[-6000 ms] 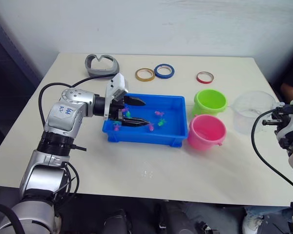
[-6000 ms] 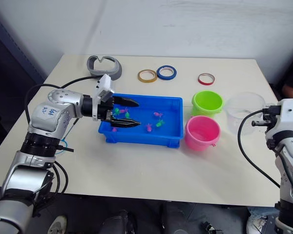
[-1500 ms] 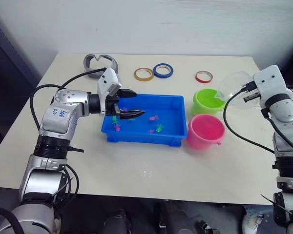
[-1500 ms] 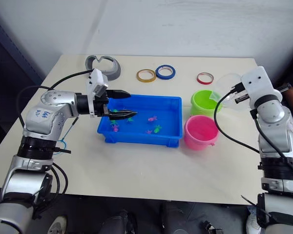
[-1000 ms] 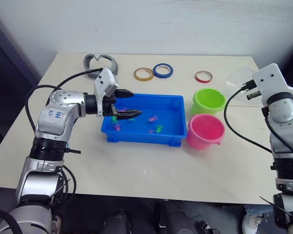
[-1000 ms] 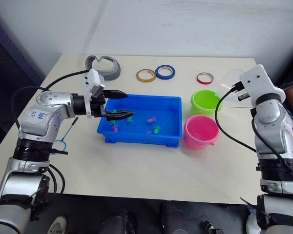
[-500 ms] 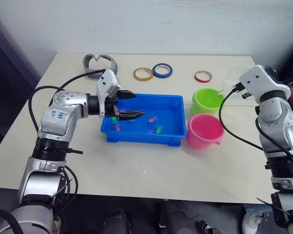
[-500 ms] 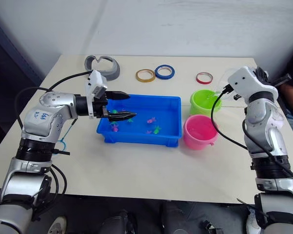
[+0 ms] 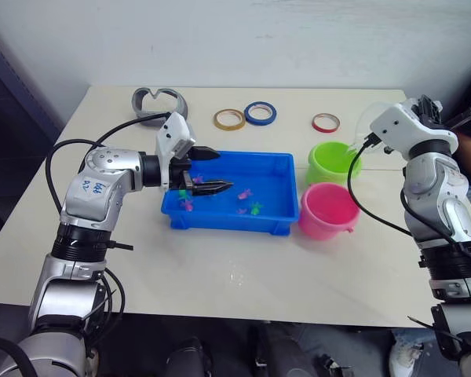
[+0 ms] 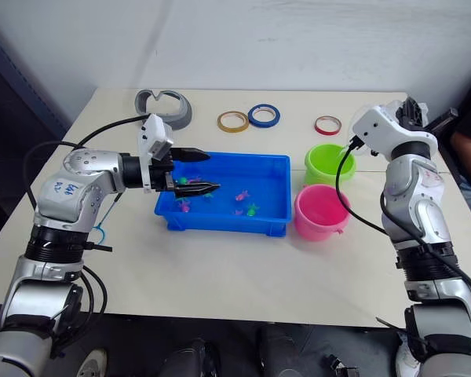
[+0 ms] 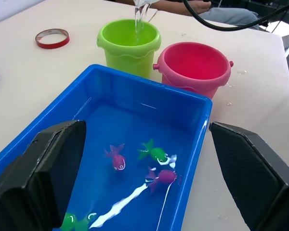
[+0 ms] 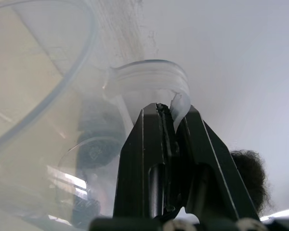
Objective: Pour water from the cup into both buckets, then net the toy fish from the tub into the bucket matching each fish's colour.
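Note:
My right gripper is shut on a tab of the clear cup, held tilted above the lime green bucket. A thin stream of water falls into that bucket. The pink bucket stands just in front of it. To their left lies the blue tub with water and several toy fish, among them a pink one and a green one. My left gripper hangs open over the tub's left end, holding nothing. The net's light-blue hoop peeks out beside my left forearm.
At the back of the table lie a yellow tape ring, a blue one, a red one and a grey curved object. A person's arm shows past the table's right edge.
My right arm has swung the cup inward over the green bucket and tipped it further. The left gripper has stayed open over the tub.

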Tool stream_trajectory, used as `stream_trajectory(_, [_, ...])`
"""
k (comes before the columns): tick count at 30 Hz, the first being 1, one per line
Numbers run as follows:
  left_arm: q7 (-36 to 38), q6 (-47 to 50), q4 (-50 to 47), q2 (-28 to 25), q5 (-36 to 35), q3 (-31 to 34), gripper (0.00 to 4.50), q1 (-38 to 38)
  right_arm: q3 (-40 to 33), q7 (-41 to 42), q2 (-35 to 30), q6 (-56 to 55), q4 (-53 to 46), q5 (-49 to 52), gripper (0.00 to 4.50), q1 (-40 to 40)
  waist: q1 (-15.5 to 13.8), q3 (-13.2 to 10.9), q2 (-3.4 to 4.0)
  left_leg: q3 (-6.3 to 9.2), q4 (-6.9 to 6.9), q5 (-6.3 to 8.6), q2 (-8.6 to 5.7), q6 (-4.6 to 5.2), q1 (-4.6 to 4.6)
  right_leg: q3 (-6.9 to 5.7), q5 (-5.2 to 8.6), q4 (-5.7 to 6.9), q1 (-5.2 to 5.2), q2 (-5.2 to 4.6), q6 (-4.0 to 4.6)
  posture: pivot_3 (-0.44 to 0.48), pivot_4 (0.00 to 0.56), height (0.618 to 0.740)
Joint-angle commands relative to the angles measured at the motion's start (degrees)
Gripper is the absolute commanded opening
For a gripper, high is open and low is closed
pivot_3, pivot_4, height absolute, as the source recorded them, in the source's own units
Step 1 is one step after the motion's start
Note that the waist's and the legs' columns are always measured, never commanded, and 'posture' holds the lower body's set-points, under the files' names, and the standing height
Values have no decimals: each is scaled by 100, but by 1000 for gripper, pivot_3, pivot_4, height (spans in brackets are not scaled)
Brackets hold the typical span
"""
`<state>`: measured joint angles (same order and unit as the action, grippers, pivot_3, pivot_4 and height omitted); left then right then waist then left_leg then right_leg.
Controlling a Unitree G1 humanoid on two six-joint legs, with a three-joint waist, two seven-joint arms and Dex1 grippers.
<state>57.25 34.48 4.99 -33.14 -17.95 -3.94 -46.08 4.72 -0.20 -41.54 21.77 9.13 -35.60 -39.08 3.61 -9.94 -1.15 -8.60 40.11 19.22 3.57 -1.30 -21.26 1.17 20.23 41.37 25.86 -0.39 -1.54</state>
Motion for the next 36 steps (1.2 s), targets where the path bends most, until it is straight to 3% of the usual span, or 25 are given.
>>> stream_trajectory(1, [-15, 12, -224, -71, -109, 129, 4500, 29, -1, -183, -80, -105, -138, -287, 49, -154, 0, 0, 0, 0, 0, 0, 0, 0, 0, 1, 0, 0, 0, 0, 0, 0, 150, 693])
stream_trajectory(36, [-60, 103, -409, -144, -105, 193, 4500, 172, 296, -331, -222, -839, 111, -1310, 49, -198, 123, 0, 0, -4, 6, -1, 0, -2, -1, 7, 0, 10, 5, 1, 0, 0, 150, 693])
